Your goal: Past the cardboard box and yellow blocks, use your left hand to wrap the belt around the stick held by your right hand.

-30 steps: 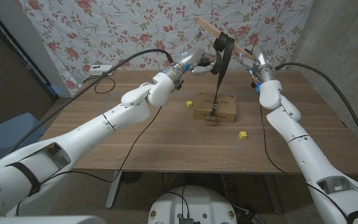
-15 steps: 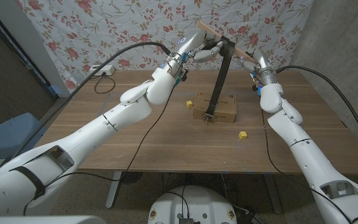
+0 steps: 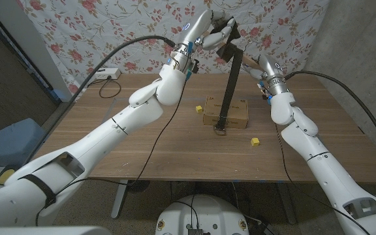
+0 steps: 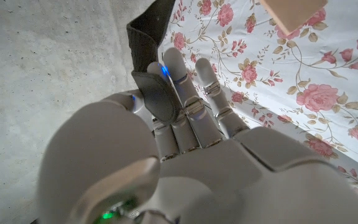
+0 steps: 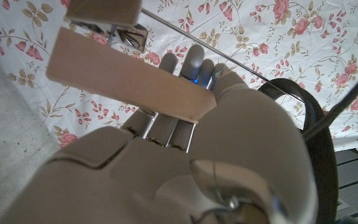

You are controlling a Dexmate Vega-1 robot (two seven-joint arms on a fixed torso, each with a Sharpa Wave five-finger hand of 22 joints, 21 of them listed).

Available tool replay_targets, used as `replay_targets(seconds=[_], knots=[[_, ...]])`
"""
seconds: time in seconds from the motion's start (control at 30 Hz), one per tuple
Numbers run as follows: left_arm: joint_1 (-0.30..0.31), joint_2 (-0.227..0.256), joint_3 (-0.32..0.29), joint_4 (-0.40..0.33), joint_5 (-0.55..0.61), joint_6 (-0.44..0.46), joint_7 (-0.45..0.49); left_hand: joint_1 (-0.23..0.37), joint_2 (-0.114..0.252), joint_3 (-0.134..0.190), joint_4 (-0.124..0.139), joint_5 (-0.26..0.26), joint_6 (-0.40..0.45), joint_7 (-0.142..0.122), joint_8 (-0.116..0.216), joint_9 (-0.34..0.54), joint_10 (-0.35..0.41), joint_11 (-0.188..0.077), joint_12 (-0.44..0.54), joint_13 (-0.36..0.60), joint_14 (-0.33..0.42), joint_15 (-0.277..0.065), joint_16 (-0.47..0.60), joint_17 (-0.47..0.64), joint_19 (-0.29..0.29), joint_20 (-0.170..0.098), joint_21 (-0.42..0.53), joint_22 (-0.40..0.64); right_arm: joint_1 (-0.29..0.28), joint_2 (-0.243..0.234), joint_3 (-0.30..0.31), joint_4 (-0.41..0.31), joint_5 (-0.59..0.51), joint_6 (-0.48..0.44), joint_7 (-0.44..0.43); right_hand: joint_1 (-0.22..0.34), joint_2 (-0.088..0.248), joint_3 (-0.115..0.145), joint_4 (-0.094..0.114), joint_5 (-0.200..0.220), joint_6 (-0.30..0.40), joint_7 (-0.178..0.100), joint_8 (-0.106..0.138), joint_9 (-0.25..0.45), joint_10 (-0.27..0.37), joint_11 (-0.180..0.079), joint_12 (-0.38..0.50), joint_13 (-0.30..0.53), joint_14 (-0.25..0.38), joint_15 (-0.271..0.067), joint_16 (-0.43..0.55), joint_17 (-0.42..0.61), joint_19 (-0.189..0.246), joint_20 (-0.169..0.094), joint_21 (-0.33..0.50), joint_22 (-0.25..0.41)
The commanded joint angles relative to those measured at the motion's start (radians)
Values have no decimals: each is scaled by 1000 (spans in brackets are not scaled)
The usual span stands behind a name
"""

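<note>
1. A wooden table (image 3: 175,140) stands before a wall hung with flowered cloth (image 3: 109,26).
2. Nearest on the table lies a small yellow block (image 3: 255,141).
3. Behind it sits a cardboard box (image 3: 226,112), with a second yellow block (image 3: 200,108) just beside it.
4. A dark belt (image 3: 230,85) hangs down in front of the box, its lower end at the tabletop by the box's near edge.
5. Above and behind, the right hand (image 5: 185,118) is clenched around a wooden stick (image 5: 126,78).
6. Farthest up, the left hand (image 3: 217,31) pinches the belt's upper end, raised by the cloth; its wrist view shows the strap held against the fingers (image 4: 179,81).
</note>
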Motion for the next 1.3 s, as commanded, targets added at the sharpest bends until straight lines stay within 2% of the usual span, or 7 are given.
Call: replay_targets(seconds=[0.03, 0.37, 0.53, 0.8, 0.87, 1.07, 1.3], knots=[[-28, -43, -12, -4, 51, 97, 69, 9, -4, 12, -2, -2, 52, 39, -2, -2, 24, -24, 2, 7, 12, -1, 4, 4, 5, -4, 6, 4, -46, -21, -22, -61, -121, 21, -16, 58, 58, 0, 5, 8, 8, -10, 3, 2, 3, -7, -2, 4, -5, -52, -3, 2, -6, -145, 1, 3], [-56, -64, -20, -16, 67, 210, 75, 39, 13, 3, -26, -23, 57, 54, -30, -36, 27, -16, -9, -10, 14, -3, 23, 11, 6, -3, 17, 7, -77, -18, -14, -86, -175, 45, -40, 59, 58, -1, 5, 8, 8, -13, 3, 1, 3, -9, -4, 5, -5, -52, -5, 2, -8, -146, 0, 3], [-68, -56, -14, -58, 117, 369, 15, 92, 54, -40, -70, -91, 33, 79, -106, -95, 45, -3, -57, -95, 18, -10, 22, -52, -5, 5, 30, -1, -88, -21, -17, -89, -220, 69, -87, 59, 58, -2, 5, 8, 8, -12, 3, 0, 2, -11, -5, 5, -6, -52, -6, 2, -10, -146, 0, 3], [-115, -61, 18, -122, 178, 688, -174, 139, 89, -66, -113, -164, 18, 101, -170, -151, 51, 0, -95, -154, 39, -15, 16, -117, -11, 11, 42, -6, -92, -22, -24, -75, -266, 161, -211, 60, 57, -3, 5, 8, 9, -15, 2, -1, 6, -13, -10, -3, -5, -53, -8, 1, -13, -147, -1, 3], [-117, -72, 11, -124, 156, 735, -197, 146, 93, -61, -118, -187, 19, 106, -180, -174, 81, 18, -111, -197, 51, -15, 5, -143, -9, 13, 47, -8, -93, -21, -24, -70, -270, 188, -245, 59, 57, -3, 6, 8, 9, -18, 2, -1, 7, -14, -10, -3, -5, -53, -8, 1, -13, -147, -1, 3], [-133, -90, -29, -127, 44, 853, -277, 170, 96, -56, -145, -238, 12, 117, -188, -216, 105, 24, -135, -246, 89, -26, -8, -194, 7, 12, 64, -9, -98, -23, -15, -73, -247, 259, -273, 60, 57, -4, 6, 8, 5, -21, 0, -2, 6, -16, -12, -3, -7, -53, -11, 0, -15, -149, -1, 4], [-177, -81, -46, -123, -93, 975, -369, 198, 110, -63, -187, -317, -17, 107, -187, -257, 137, 42, -155, -293, 112, -15, -4, -223, 19, 9, 88, -8, -96, -18, -6, -68, -211, 328, -287, 60, 57, -5, 6, 7, 4, -26, -1, -3, 0, -19, -16, -3, -11, -52, -15, -2, -19, -151, -2, 4]])
